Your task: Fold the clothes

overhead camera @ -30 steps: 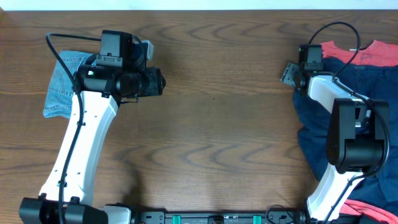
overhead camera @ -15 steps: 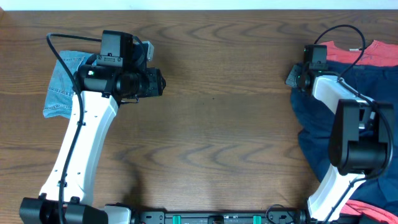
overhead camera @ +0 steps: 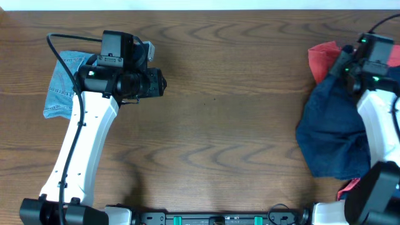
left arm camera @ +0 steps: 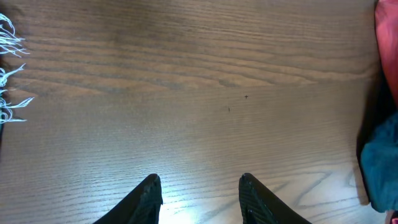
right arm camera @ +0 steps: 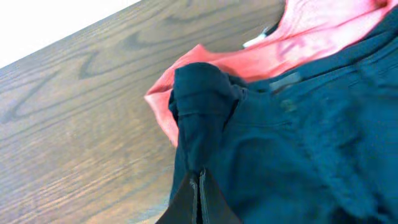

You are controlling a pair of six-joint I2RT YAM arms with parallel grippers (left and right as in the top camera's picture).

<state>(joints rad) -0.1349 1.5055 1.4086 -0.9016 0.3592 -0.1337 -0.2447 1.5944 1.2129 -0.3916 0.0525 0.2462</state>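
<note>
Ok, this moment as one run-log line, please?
left fingers: open, above table | right fingers: shut on navy cloth | shorts: table's left side

Brown wood-grain table (overhead camera: 225,125) (white strip (overhead camera: 200,4) past edge).

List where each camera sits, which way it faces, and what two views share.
Overhead: above the table, looking straight down; left arm and right arm show, denim shorts left, navy trousers right.
Left wrist: on the left arm, facing bare wood; left tool's open fingertips at bottom.
Right wrist: on the right arm, facing the trousers; right tool shut on them.
Shared: overhead and right wrist both show trousers over coral T-shirt.
</note>
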